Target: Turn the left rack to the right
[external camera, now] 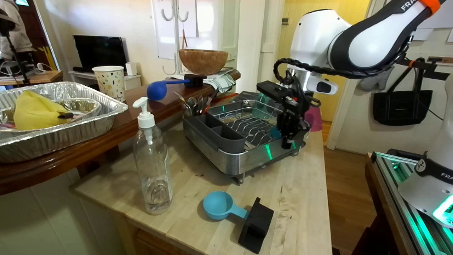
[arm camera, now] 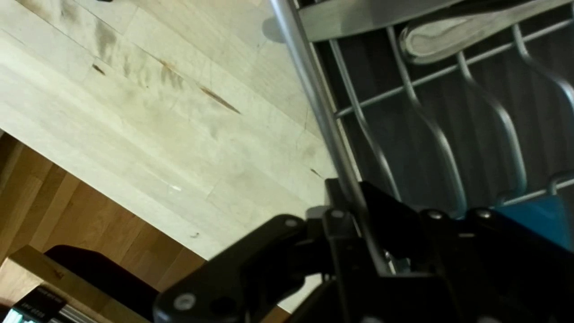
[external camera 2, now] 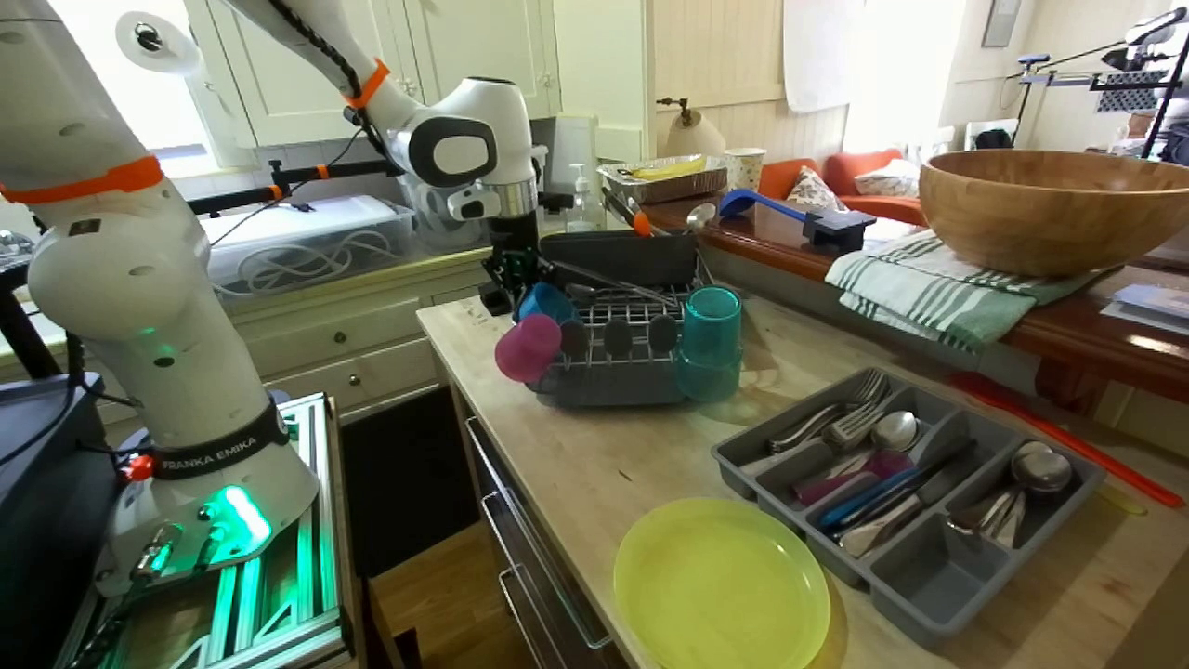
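The left rack, a silver wire dish rack with a steel rim and grey base, stands on the wooden counter. In an exterior view a teal cup, a pink cup and a blue cup hang or sit at its near end. My gripper points down at the rack's side wall. In the wrist view the metal rail runs between the dark fingers, one outside the rack and one inside, shut on it. The fingertips' lower parts blend into shadow.
Near the rack stand a clear pump bottle and a light-blue scoop with a black block. A grey cutlery tray and a yellow plate lie beyond the rack's cup end. The counter's edge runs close beside the gripper.
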